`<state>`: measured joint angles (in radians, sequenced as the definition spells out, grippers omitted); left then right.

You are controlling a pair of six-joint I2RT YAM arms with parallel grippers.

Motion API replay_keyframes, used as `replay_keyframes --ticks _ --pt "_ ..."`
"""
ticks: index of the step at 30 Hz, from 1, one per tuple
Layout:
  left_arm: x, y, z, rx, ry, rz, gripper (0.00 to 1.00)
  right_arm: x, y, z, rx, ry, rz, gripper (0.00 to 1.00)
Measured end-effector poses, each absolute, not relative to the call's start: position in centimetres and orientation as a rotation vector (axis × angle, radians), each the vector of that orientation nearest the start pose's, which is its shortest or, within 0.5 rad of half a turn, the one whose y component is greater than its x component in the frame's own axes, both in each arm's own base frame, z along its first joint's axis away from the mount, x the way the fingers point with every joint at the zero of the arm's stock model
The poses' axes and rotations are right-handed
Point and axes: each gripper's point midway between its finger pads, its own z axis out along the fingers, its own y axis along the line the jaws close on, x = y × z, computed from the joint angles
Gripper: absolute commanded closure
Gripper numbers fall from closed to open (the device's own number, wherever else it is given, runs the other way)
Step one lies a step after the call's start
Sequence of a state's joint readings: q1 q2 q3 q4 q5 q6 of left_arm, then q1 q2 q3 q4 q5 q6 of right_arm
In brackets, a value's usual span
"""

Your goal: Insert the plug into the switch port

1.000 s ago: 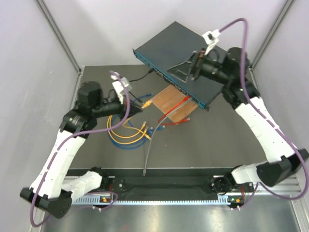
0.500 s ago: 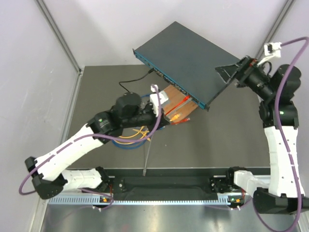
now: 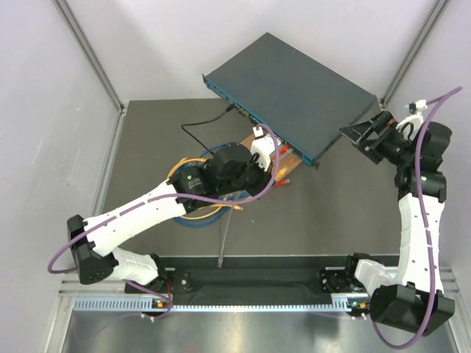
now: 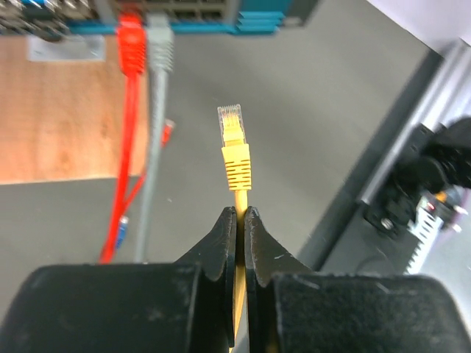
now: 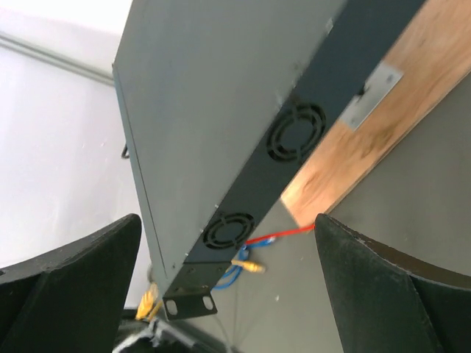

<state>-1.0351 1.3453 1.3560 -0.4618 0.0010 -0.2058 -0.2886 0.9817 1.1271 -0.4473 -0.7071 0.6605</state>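
The switch (image 3: 294, 77) is a flat dark teal-grey box resting tilted on a wooden board (image 3: 257, 147). My left gripper (image 4: 241, 213) is shut on a yellow cable, and its yellow plug (image 4: 235, 151) with a clear tip stands above the fingertips. The plug is short of the switch's socket row (image 4: 199, 11) and to the right of a red plug (image 4: 130, 40) and a grey plug (image 4: 160, 40) that sit in sockets. In the top view the left gripper (image 3: 271, 162) is just before the switch's front face. My right gripper (image 3: 360, 136) is open and empty beside the switch's right end (image 5: 243, 125).
Loose yellow (image 3: 184, 165) and blue (image 3: 199, 219) cables lie on the table left of the board. A grey cable (image 3: 223, 235) runs toward the near edge. A black cable (image 3: 202, 123) leads to the switch's left. A red cable (image 3: 280, 173) hangs off the board. Side walls stand close.
My left arm has swung right with the yellow plug, up to the switch's front. My right arm has come off the switch's top and moved to its right end.
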Motion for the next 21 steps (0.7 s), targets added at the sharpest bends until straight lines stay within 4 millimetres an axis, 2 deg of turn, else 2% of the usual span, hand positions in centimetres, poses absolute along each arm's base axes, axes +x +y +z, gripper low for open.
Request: replay_keyframes --ticks 5,14,18,21 --pt "21.8 -35.7 28.9 0.833 1.898 -0.682 1.00 30.8 5.6 32.0 0.457 1.877 1.030 0.00" --pt "23.3 -36.3 28.2 0.874 1.863 -0.596 1.00 32.4 6.5 31.3 0.453 1.870 1.110 0.00" --pt "23.6 -36.6 28.8 0.880 1.844 -0.590 1.00 32.9 7.4 30.8 0.421 1.881 1.131 0.01" --pt "23.8 -37.0 29.6 0.879 1.826 -0.592 1.00 33.0 8.2 30.2 0.411 1.893 1.152 0.05"
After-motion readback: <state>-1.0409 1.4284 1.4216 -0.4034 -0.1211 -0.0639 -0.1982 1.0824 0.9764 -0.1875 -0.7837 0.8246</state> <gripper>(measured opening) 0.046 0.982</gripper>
